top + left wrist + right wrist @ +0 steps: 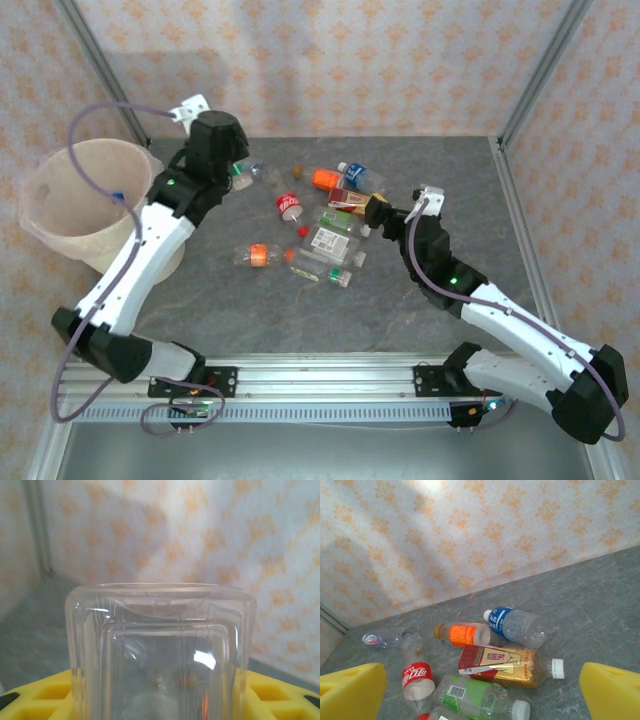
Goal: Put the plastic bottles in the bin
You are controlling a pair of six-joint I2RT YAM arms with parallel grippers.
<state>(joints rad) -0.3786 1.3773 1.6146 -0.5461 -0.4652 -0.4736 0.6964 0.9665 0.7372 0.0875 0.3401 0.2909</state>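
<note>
Left pincer (160, 700) pinches a clear bottle (160, 640); right pincer (481, 690) spread wide above loose bottles (497, 665) on the surface (600, 610).

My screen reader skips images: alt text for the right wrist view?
Plastic bottles lie on a grey table below orange-patterned wallpaper, a red-and-gold bottle nearest centre. The open right gripper shows yellow fingers at both bottom corners.

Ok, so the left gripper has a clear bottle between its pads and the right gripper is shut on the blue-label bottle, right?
Not quite. The right wrist view shows the right gripper open, with the blue-label bottle lying on the table. The left gripper does have a clear bottle between its pads.
</note>
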